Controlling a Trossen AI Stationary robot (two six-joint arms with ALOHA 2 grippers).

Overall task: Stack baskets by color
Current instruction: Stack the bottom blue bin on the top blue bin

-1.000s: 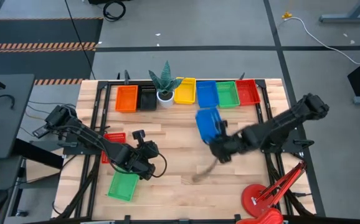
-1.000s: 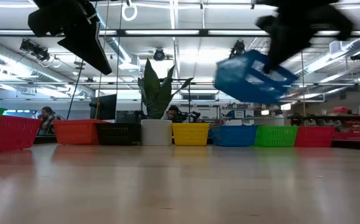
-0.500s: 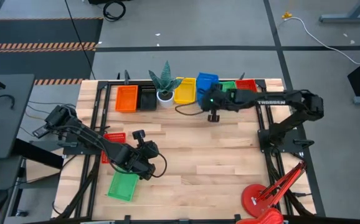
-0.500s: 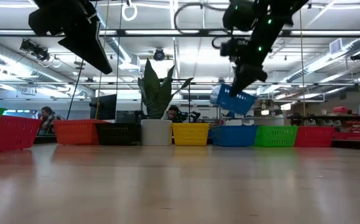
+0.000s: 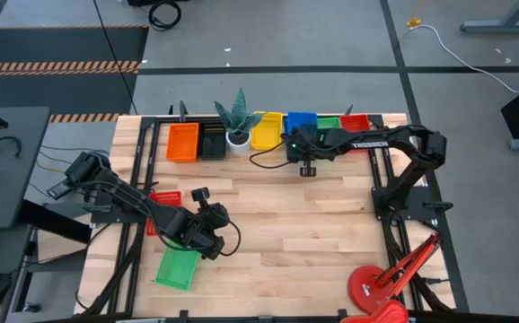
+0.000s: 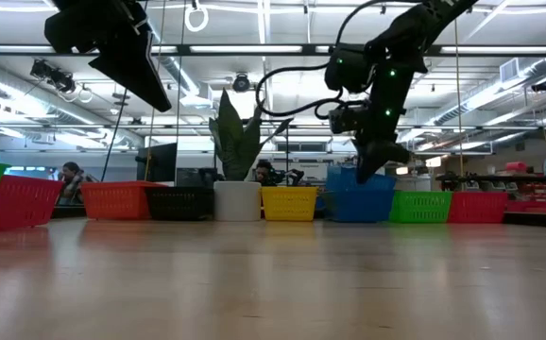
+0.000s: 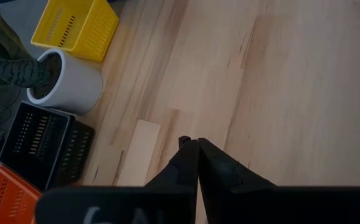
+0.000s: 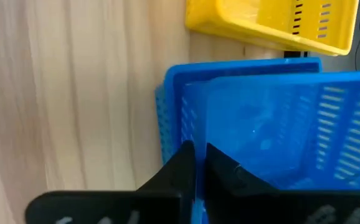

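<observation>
Along the table's far edge stands a row of baskets: orange (image 5: 182,141), black (image 5: 213,141), yellow (image 5: 266,130), blue (image 5: 300,124), green (image 5: 329,126) and red (image 5: 356,122). My right gripper (image 8: 198,158) is shut on an upper blue basket (image 8: 273,124), which sits nested in a lower blue basket (image 8: 170,118); the pair stands taller than its neighbours (image 6: 360,196). My left gripper (image 7: 196,144) is shut on nothing and hovers over bare wood at the near left. Beside that arm a green basket (image 5: 177,267) and a red basket (image 5: 163,201) rest on the table. My right gripper pinches the upper blue basket's near end wall (image 8: 199,186), one finger inside the basket and one outside. The fingers slant down from the table's right side. The basket sits tilted inside the lower blue basket.
A white pot with a spiky plant (image 5: 239,126) stands between the black and yellow baskets. A red clamp lamp (image 5: 381,285) lies at the near right corner. The middle of the wooden table (image 5: 295,224) is bare.
My right gripper has carried the tilted blue basket from over the table's middle toward the far edge and down. The basket now sits tilted in the blue basket of the row.
</observation>
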